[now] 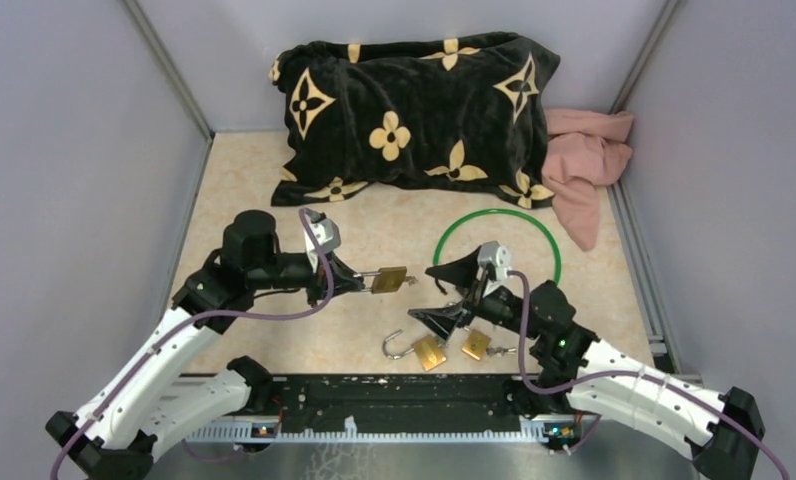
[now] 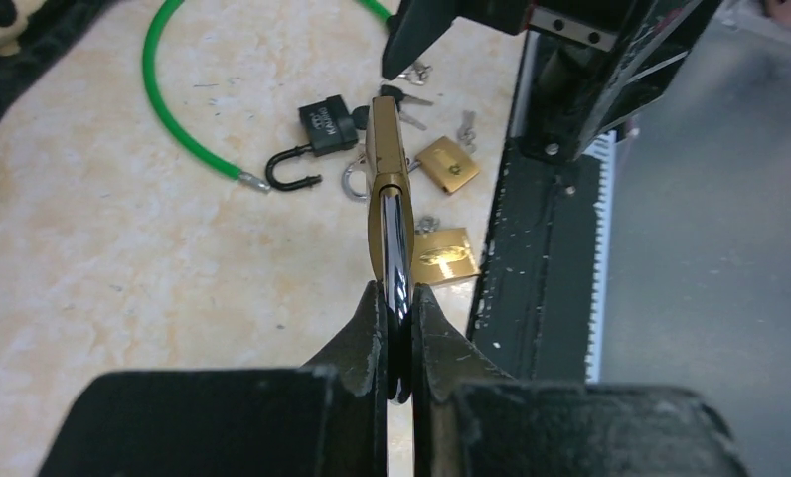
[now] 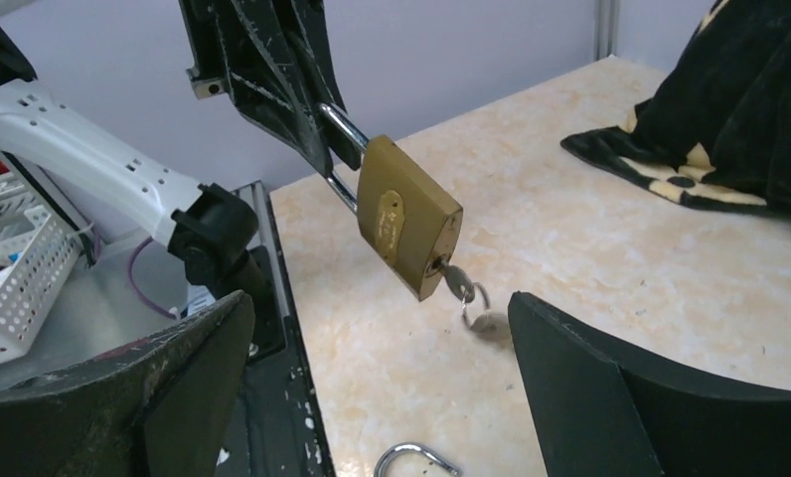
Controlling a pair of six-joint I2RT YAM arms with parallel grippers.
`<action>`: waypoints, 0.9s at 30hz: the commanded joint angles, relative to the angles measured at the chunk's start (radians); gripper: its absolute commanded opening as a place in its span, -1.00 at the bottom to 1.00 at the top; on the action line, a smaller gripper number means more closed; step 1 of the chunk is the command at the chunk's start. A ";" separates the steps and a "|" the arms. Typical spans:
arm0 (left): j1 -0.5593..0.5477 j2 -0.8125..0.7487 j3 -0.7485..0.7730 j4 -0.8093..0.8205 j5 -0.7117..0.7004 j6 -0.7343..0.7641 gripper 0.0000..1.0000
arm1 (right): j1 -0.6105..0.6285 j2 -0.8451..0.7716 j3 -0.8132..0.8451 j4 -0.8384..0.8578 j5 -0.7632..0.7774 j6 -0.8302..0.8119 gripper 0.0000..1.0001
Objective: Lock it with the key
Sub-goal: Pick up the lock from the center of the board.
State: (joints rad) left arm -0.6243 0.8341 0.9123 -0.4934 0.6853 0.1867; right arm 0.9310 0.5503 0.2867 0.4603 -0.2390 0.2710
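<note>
My left fingers (image 2: 377, 323) are pressed tight on the silver loop of the gold padlock (image 3: 406, 224). They hold it up in the air over the worktop (image 1: 274, 200). The key (image 3: 458, 286) sits in the hole at the lock's end, and a ring hangs from it. My right fingers (image 3: 580, 388) are spread wide, near the key but not touching it. I only hold the thin, shiny loop, so if my right fingers push or turn the key hard, the lock may swing or slip out. The key is small, so I could also miss it or knock it loose. The right wrist view shows the key in its hole. The left wrist view sees the lock edge-on and hides that. It does show a black padlock (image 2: 324, 127) by the green cable (image 2: 173, 119), which I cannot make out from above.
</note>
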 commanded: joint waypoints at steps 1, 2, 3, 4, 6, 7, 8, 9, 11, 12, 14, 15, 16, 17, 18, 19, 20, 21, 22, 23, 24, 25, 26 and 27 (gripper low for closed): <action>0.044 -0.055 0.049 0.130 0.182 -0.181 -1.00 | -0.007 0.115 0.185 -0.042 -0.098 -0.034 0.97; 0.056 -0.067 0.047 0.149 0.204 -0.208 -1.00 | -0.009 0.153 0.221 -0.064 -0.125 -0.034 0.97; 0.073 -0.080 0.044 0.167 0.221 -0.228 -1.00 | -0.014 0.196 0.257 -0.070 -0.168 -0.029 0.97; 0.087 -0.091 0.040 0.186 0.230 -0.245 -1.00 | -0.027 0.219 0.265 -0.049 -0.211 -0.009 0.97; 0.110 -0.113 0.027 0.211 0.244 -0.268 -1.00 | -0.085 0.267 0.268 0.050 -0.317 0.067 0.97; 0.117 -0.127 0.019 0.222 0.249 -0.275 -1.00 | -0.108 0.297 0.280 0.074 -0.372 0.106 0.97; 0.120 -0.140 0.008 0.234 0.249 -0.281 -1.00 | -0.113 0.331 0.300 0.073 -0.407 0.120 0.97; 0.123 -0.150 -0.002 0.251 0.249 -0.290 -1.00 | -0.112 0.364 0.322 0.070 -0.437 0.117 0.97; 0.130 -0.163 -0.023 0.281 0.257 -0.318 -1.00 | -0.096 0.419 0.339 0.120 -0.463 0.133 0.97; 0.133 -0.167 -0.032 0.299 0.265 -0.330 -1.00 | -0.082 0.438 0.346 0.138 -0.457 0.129 0.97; 0.136 -0.176 -0.048 0.333 0.278 -0.355 -1.00 | -0.056 0.459 0.360 0.162 -0.438 0.106 0.97; 0.136 -0.180 -0.058 0.343 0.281 -0.362 -1.00 | -0.046 0.468 0.364 0.181 -0.433 0.099 0.97; 0.136 -0.182 -0.061 0.350 0.281 -0.365 -1.00 | -0.040 0.475 0.365 0.206 -0.433 0.104 0.97; 0.135 -0.185 -0.064 0.352 0.281 -0.366 -1.00 | -0.038 0.481 0.364 0.229 -0.435 0.112 0.97; 0.137 -0.187 -0.065 0.352 0.279 -0.365 -1.00 | -0.038 0.484 0.364 0.243 -0.436 0.117 0.95; 0.137 -0.190 -0.067 0.353 0.278 -0.363 -1.00 | -0.037 0.486 0.364 0.248 -0.436 0.118 0.89; 0.137 -0.193 -0.069 0.354 0.279 -0.363 -1.00 | -0.036 0.488 0.365 0.247 -0.436 0.120 0.83; 0.137 -0.195 -0.073 0.356 0.281 -0.363 -1.00 | -0.035 0.490 0.364 0.249 -0.436 0.123 0.75; 0.137 -0.196 -0.075 0.360 0.282 -0.366 -1.00 | -0.034 0.491 0.365 0.252 -0.435 0.128 0.67; 0.137 -0.198 -0.080 0.363 0.284 -0.371 -1.00 | -0.034 0.493 0.368 0.248 -0.434 0.131 0.54; 0.137 -0.199 -0.083 0.369 0.287 -0.375 -1.00 | -0.032 0.494 0.370 0.247 -0.431 0.132 0.40; 0.137 -0.199 -0.088 0.377 0.291 -0.381 -1.00 | -0.031 0.495 0.370 0.254 -0.425 0.134 0.33; 0.137 -0.200 -0.092 0.385 0.293 -0.385 -1.00 | -0.029 0.498 0.369 0.261 -0.421 0.137 0.29; 0.136 -0.201 -0.094 0.390 0.294 -0.387 -1.00 | -0.028 0.502 0.368 0.274 -0.419 0.144 0.28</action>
State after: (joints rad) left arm -0.4923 0.6586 0.8139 -0.2455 0.9356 -0.1719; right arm 0.8902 1.0431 0.6056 0.6361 -0.6563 0.3965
